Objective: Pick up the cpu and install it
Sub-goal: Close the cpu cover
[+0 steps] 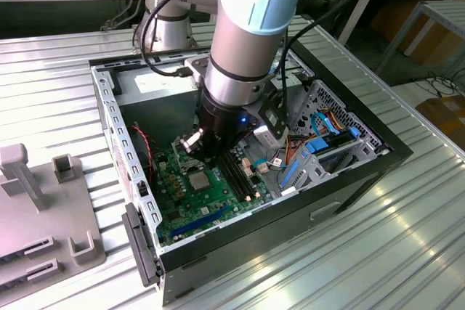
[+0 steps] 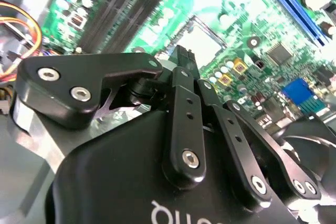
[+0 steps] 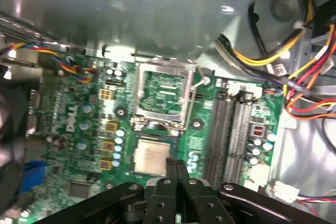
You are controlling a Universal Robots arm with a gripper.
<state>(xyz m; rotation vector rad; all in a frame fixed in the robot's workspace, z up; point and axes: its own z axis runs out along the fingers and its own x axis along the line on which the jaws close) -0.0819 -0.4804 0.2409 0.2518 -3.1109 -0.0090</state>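
Claw (image 3: 176, 167) fingers look pressed together with nothing between them — we see it hovering just over the green motherboard (image 3: 79, 129) inside the open PC case (image 1: 349, 179) on the desk (image 1: 407, 252). Moving rightward, the cpu (image 3: 150, 157) lies flat right beside the fingertips, in its socket next to the open metal frame (image 3: 160, 95) — memory slots (image 3: 231, 129) further right.

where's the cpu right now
In the first wrist view the cpu lies flat in its socket on the green motherboard, beside the open metal frame and just ahead of the shut gripper.
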